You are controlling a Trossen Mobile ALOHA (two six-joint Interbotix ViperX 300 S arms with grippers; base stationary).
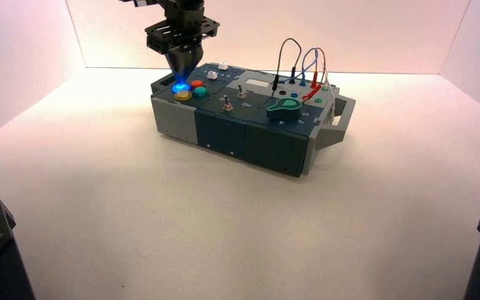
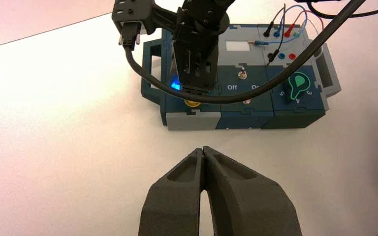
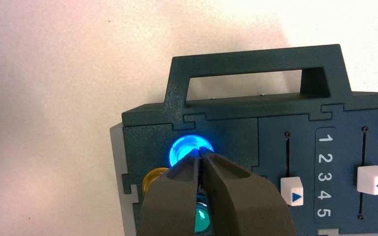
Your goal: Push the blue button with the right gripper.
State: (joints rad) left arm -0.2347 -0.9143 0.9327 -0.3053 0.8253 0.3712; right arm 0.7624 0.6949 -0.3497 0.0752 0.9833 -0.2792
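Observation:
The blue button (image 3: 184, 145) glows bright blue near the handle end of the box; it also shows lit in the high view (image 1: 177, 88). My right gripper (image 3: 200, 153) is shut and its pointed tip rests on the button; in the high view it (image 1: 181, 75) comes straight down onto it. The yellow button (image 3: 152, 178) and the teal-green button (image 3: 201, 219) lie beside it, partly hidden by my fingers. My left gripper (image 2: 203, 150) is shut and empty, hovering above the table well in front of the box (image 2: 197, 118).
Two white sliders (image 3: 291, 191) flank the numbers 1 to 5. Toggle switches (image 1: 227, 105), a teal knob (image 1: 284, 109) and plugged wires (image 1: 300, 62) sit farther along the box. The red button (image 1: 197, 84) is beside the blue one. A handle (image 3: 256, 64) ends the box.

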